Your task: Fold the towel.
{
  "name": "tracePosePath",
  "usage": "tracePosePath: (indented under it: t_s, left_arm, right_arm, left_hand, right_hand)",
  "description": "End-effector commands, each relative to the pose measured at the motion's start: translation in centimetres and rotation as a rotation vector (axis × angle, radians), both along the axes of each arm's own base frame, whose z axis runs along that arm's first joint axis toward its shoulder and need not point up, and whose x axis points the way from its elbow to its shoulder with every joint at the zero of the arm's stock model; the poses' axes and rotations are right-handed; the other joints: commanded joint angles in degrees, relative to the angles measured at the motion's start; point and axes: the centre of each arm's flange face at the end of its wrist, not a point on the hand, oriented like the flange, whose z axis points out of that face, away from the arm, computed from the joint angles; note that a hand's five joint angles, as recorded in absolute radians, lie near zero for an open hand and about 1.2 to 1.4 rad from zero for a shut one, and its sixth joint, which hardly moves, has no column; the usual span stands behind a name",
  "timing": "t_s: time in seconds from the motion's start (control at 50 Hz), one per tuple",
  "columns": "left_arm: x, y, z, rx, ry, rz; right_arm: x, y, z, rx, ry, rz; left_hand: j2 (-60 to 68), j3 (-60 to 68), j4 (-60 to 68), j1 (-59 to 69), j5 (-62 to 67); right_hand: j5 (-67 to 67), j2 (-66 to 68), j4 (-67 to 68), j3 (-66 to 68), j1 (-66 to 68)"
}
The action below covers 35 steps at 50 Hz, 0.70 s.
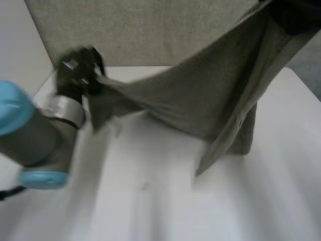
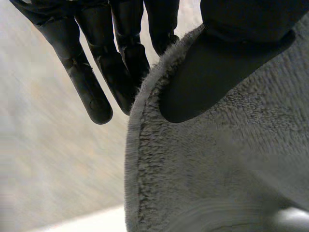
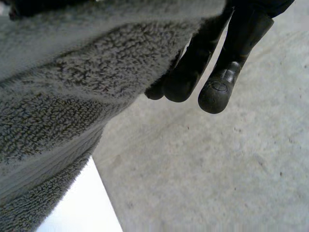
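- Towel (image 1: 200, 95) hangs in the air above the white table (image 1: 150, 201), slung between the two hands; it sags in a shallow curve from the left hand up to the right, and a long flap drops from its right side until the bottom end reaches the table or nearly so, I cannot tell which
- Its ends are hidden: one is bunched inside the left hand, the other runs off at the upper right corner of the head view
- Cloth is thick grey-beige terry, looped pile all over, with a fuzzy rolled hem along the edge seen in the left wrist view
- Left hand (image 1: 75, 70), black and blurred in the head view, is clamped on the towel's left end; in its wrist view the broad smooth thumb (image 2: 207, 87) presses flat on the pile just inside the hem and the fingers (image 2: 91, 92) lie straight behind the edge, so the cloth is pinched between them
- Right hand (image 1: 296, 15) is a dark shape cut off by the head view's corner, holding the towel's high end; in its wrist view rounded fingertips (image 3: 219, 92) poke out from behind the cloth's edge, the thumb is mostly out of sight, and the cloth is drawn tight across the palm, gripped
- Left arm (image 1: 30, 130), a grey tube with a light-blue cap, comes in low at the left
- Grey-beige concrete wall stands behind the table
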Motion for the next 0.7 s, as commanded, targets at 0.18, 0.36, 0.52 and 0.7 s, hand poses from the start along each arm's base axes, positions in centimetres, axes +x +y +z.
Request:
tracePosePath:
  t_s: [0.18, 0.36, 0.52, 0.7]
  left_arm:
    - [2.7, 4.2, 4.6, -0.173, -0.213, -0.067]
    - [1.7, -0.1, -6.0, 0.193, -0.409, -0.12]
    - [0.3, -6.5, -7.7, 0.104, -0.566, -0.073]
    - [-1.3, -10.4, 8.8, -0.408, -0.272, 0.035]
  right_arm:
    - [-1.6, -4.3, -6.4, 0.322, 0.106, -0.086]
    - [-0.3, -9.1, -14.0, 0.545, 0.194, -0.077]
    - [2.4, -15.4, -16.4, 0.43, 0.206, -0.085]
    - [3.8, -20.8, -6.0, -0.178, -0.082, -0.185]
  left_hand:
    - [10.33, 10.42, 10.28, 12.11, 11.6]
    - [10.33, 10.42, 10.28, 12.11, 11.6]
    - [10.33, 10.42, 10.28, 12.11, 11.6]
    - [10.33, 10.42, 10.28, 12.11, 11.6]
  right_hand:
    - [1.9, 3.09, 2.5, 3.29, 4.42]
    - [1.9, 3.09, 2.5, 3.29, 4.42]
    - [1.9, 3.09, 2.5, 3.29, 4.42]
    - [1.9, 3.09, 2.5, 3.29, 4.42]
